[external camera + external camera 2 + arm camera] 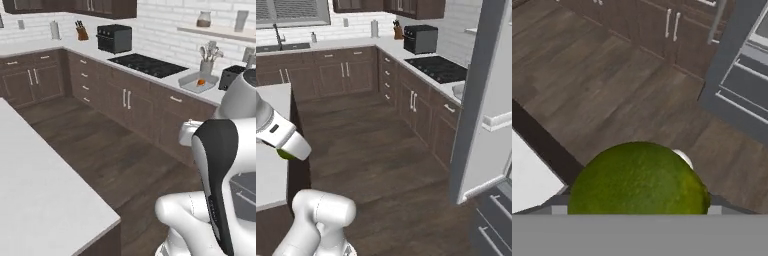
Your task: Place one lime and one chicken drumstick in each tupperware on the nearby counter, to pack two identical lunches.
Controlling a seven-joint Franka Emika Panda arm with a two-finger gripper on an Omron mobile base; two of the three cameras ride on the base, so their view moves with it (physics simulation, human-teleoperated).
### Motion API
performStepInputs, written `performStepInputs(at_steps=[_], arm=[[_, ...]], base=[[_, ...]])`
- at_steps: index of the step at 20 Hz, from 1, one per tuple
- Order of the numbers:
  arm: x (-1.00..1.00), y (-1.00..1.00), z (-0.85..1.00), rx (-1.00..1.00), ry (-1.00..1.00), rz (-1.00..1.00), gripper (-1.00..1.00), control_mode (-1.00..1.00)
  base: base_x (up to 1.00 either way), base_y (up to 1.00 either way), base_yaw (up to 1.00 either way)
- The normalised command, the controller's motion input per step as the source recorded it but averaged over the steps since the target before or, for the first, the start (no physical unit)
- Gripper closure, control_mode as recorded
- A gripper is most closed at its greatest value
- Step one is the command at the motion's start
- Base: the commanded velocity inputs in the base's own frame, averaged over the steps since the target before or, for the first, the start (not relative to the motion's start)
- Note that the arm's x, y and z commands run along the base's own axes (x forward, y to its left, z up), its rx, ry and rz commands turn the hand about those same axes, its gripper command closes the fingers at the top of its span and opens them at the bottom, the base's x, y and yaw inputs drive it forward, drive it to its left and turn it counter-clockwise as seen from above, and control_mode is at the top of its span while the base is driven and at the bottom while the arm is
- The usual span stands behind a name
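Our gripper (639, 210) pinches the lime (639, 180) low in the hand view, above the wood floor. The tray (192, 82) waits upper right on the worktop (100, 55); we should carry level and lower gently.

No legible text, labels, brand marks, numerals or signs found on any surface in any view.

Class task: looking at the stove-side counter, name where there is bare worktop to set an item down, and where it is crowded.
Bare counter lies in front of the knife block. Right of the cooktop it is crowded: tupperware, utensil cup and toaster sit close together.
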Motion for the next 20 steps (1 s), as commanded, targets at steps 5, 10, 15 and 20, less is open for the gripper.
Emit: performStepInputs(at_steps=[5, 10, 15, 20], arm=[[0.00, 0.00, 0.00, 0.00, 0.00, 0.00, 1.00, 1.00], [0.00, 0.00, 0.00, 0.00, 0.00, 0.00, 1.00, 1.00], [0.00, 0.00, 0.00, 0.00, 0.00, 0.00, 1.00, 1.00], [0.00, 0.00, 0.00, 0.00, 0.00, 0.00, 1.00, 1.00]], base=[[0.94, -0.09, 0.59], [1.00, -0.07, 0.24], [1.00, -0.05, 0.09], [1.00, -0.47, 0.22]])
